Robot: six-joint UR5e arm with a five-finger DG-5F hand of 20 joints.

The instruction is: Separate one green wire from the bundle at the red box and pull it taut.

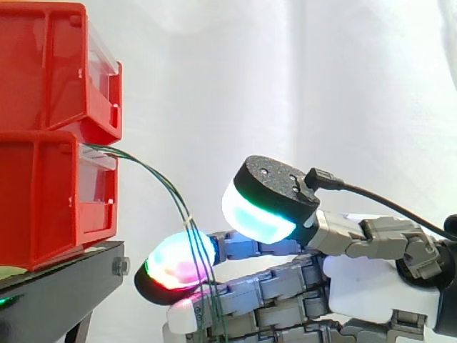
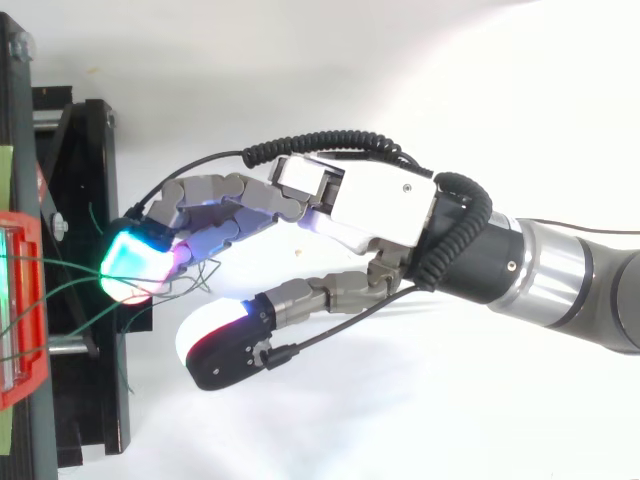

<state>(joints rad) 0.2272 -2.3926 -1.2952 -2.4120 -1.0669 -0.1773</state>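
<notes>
Reaching toward the lower red box (image 1: 43,207), the hand (image 2: 370,205) has its fingers nearly straight and relaxed, thumb (image 1: 264,204) spread apart above, gripping nothing. Green wires (image 1: 170,187) arc from the box and drape across 1 glowing fingertip (image 1: 178,261). Their lower ends are cut off at the side view's bottom edge, and single strands are hard to separate.

Bright, even light all over; white curtain (image 1: 300,78) nearly blown out, only a faint soft shadow beneath my hand (image 2: 370,205).
</notes>
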